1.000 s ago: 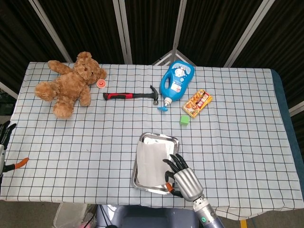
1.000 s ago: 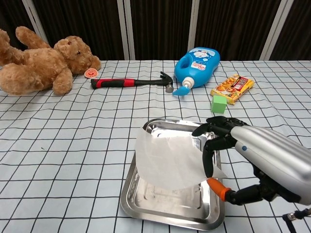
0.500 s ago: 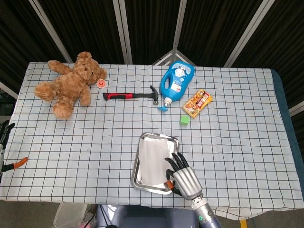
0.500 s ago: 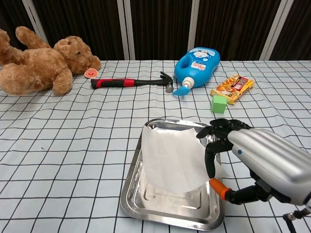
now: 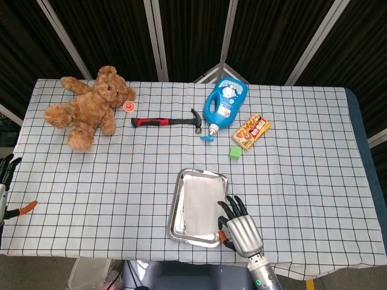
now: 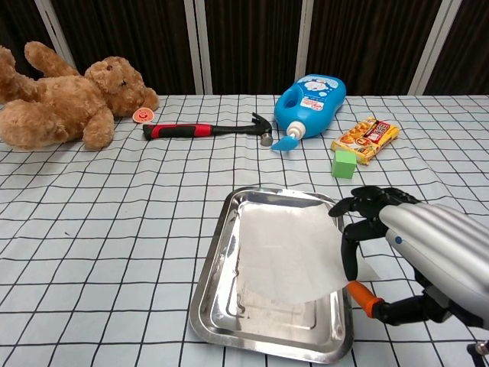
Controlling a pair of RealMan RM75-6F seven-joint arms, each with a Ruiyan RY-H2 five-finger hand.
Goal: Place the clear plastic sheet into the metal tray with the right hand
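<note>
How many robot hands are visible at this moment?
2. The right hand holds the clear plastic sheet over the metal tray; the left hand sits at the head view's left edge, partly cut off.

- A table (image 5: 302,181) in a black-checked white cloth carries the scene.
- At ten o'clock: a teddy bear (image 5: 89,107).
- Toward twelve: a hammer (image 5: 167,121), blue bottle (image 5: 224,102), snack packet (image 5: 251,131), green cube (image 5: 234,153).
- At six o'clock: a metal tray (image 5: 175,212).
</note>
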